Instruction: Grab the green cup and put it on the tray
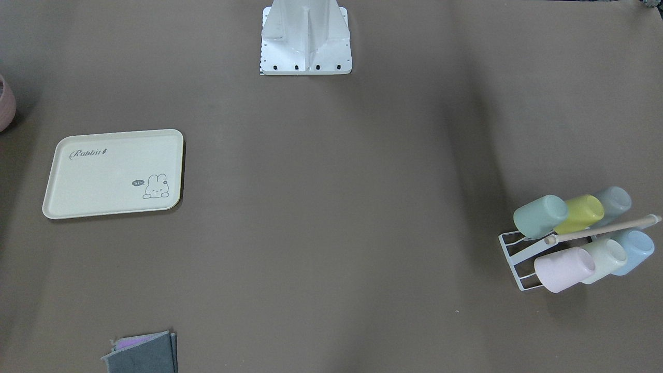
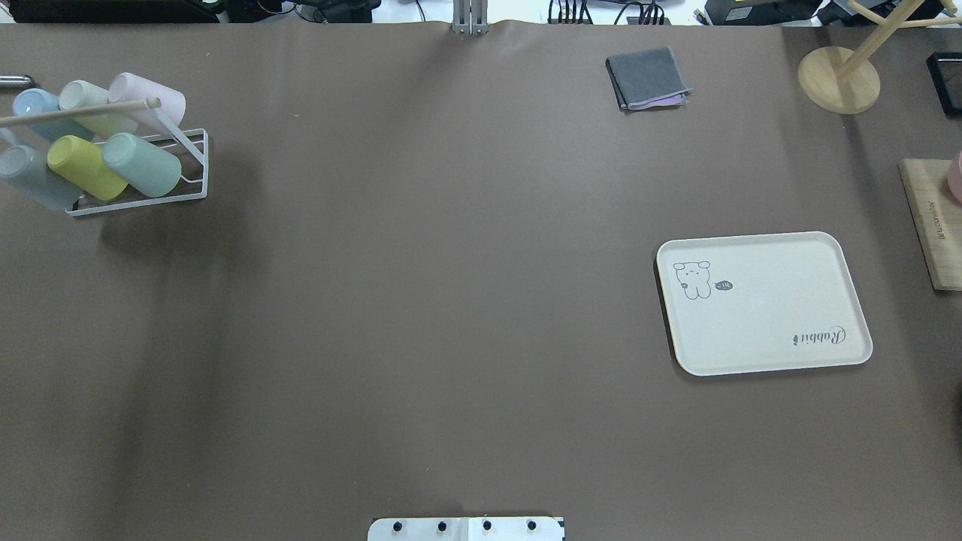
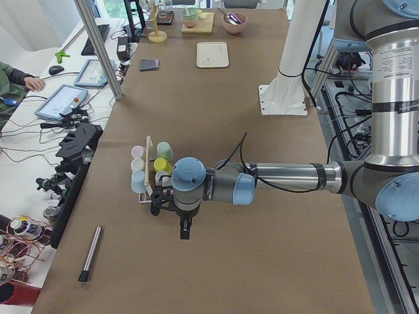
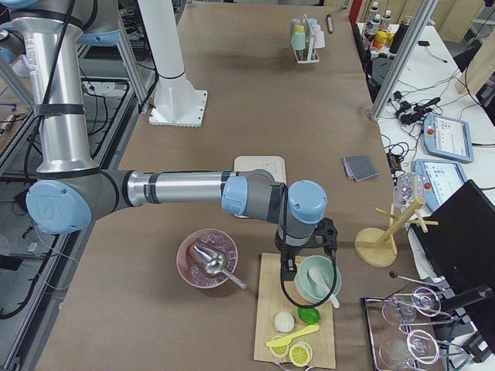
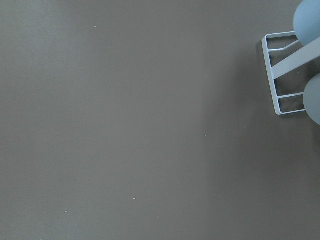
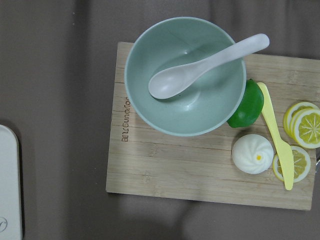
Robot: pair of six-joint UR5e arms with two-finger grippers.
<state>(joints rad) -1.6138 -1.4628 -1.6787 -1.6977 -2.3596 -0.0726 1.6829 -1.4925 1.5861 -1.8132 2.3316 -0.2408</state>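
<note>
Cup (image 1: 540, 216), sage-green, matte, handleless, tapered

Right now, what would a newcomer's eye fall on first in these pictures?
The white rack of tilted pastel cups at the table's left end stands out, the green cup in its near row beside a yellow cup. Far across the table lies the cream tray, bare. The right arm hangs over a wooden board holding a green bowl.
</note>
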